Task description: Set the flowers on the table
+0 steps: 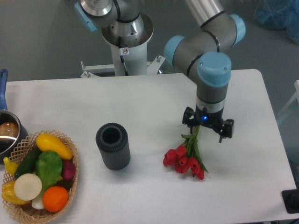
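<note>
The flowers, a small bunch of red tulips with green stems, lie with the heads down and to the left, on the white table, right of centre. My gripper points straight down and is open; the fingertips show past the gripper body.
A dark cylinder stands upright left of the flowers. A wicker basket of colourful vegetables sits at the front left corner. A metal pot with a blue handle is at the left edge. The arm's base stands behind the table.
</note>
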Controlling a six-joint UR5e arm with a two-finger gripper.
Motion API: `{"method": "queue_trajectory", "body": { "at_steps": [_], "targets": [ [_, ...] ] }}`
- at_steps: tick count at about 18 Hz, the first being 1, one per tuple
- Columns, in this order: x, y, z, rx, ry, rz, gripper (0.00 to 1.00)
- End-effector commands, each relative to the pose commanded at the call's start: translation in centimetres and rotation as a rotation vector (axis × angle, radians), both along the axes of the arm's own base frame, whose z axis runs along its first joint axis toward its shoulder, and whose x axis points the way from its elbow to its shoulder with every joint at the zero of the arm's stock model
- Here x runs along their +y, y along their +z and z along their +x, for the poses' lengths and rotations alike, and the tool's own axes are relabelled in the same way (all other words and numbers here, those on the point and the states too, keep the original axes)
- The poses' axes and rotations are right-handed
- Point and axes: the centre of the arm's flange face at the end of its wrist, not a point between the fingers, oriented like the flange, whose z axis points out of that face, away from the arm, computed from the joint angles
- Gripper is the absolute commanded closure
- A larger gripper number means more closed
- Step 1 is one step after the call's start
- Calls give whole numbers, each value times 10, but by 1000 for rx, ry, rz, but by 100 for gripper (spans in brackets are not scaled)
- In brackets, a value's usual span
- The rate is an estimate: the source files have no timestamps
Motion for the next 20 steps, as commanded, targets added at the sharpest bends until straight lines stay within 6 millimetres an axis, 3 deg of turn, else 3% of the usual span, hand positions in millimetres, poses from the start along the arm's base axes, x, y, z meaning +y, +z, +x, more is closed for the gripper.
{"method": "queue_trajectory", "body": {
  "at_steps": [11,15,20],
  "targets": [
    [-52,86,-16,123,69,144,0],
    [-69,102,-17,143,79,164,0],
    [-99,104,-10,173,-27,107,0]
  ]
}}
